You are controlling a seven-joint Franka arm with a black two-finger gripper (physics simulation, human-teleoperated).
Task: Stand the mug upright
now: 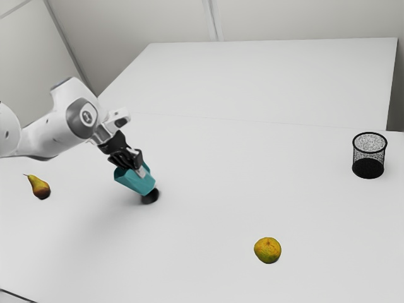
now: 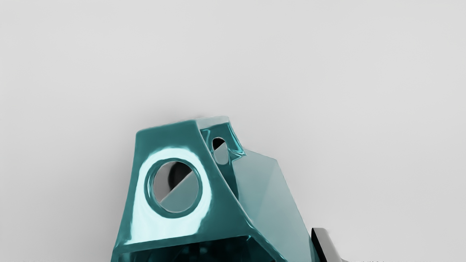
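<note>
Table: broad, smooth white tabletop (image 1: 202, 271), crossed by a thin straight seam (image 1: 252, 120)
Back wall: plain pale grey panels (image 1: 303, 19), a narrow vertical strip (image 1: 213, 20) between
Side wall: light grey panel (image 1: 28, 57), exterior view's left
Light: soft, with blurred shadows

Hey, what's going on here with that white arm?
The robot arm has its pincer at a teal mug, seemingly to stand it up. The mug is tilted, not yet upright; whether it is gripped, I can't tell. A pear, a round yellowish fruit and a black mesh cup sit apart.
</note>
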